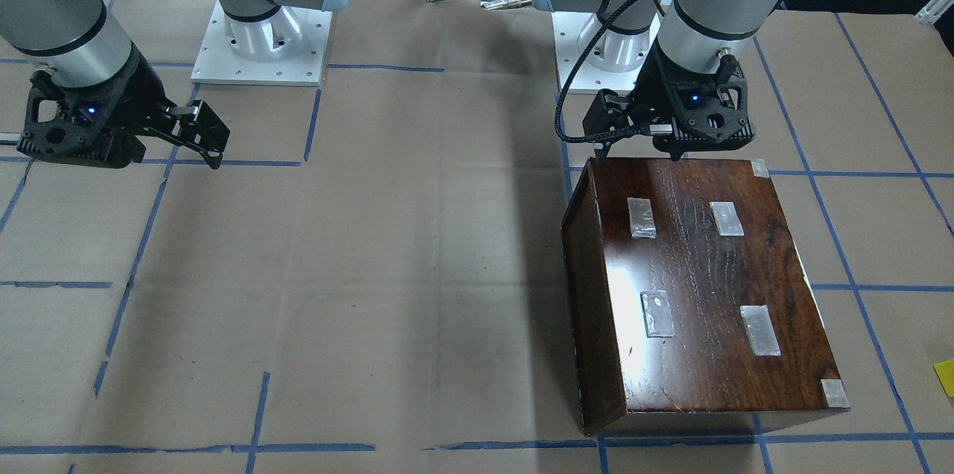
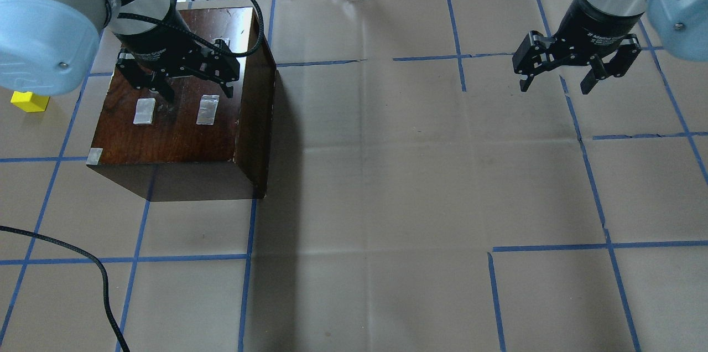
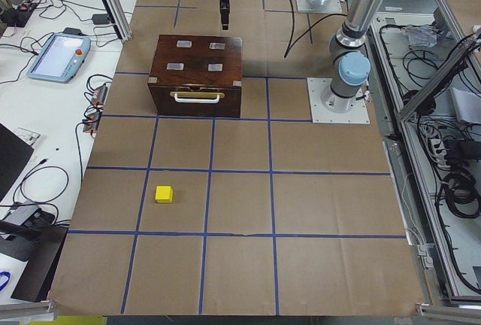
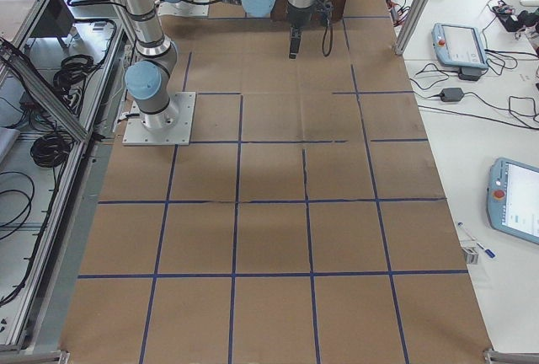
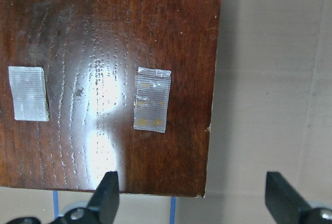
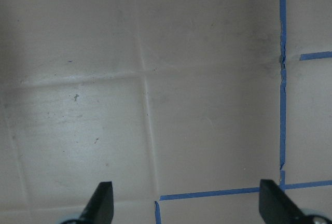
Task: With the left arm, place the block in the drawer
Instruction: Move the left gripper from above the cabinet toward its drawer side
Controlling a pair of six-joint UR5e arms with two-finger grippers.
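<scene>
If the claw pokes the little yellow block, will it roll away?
Probably not: the yellow block has flat faces and rests flat on the brown paper, so it should slide rather than roll. It is about as wide as tall, so tipping seems unlikely. It looks small and hard-edged, so likely light and stiff.

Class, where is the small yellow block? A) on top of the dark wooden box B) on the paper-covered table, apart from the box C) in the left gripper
B: the small bright yellow block lies on the brown paper-covered table, well apart from the glossy dark-brown wooden box.
</scene>
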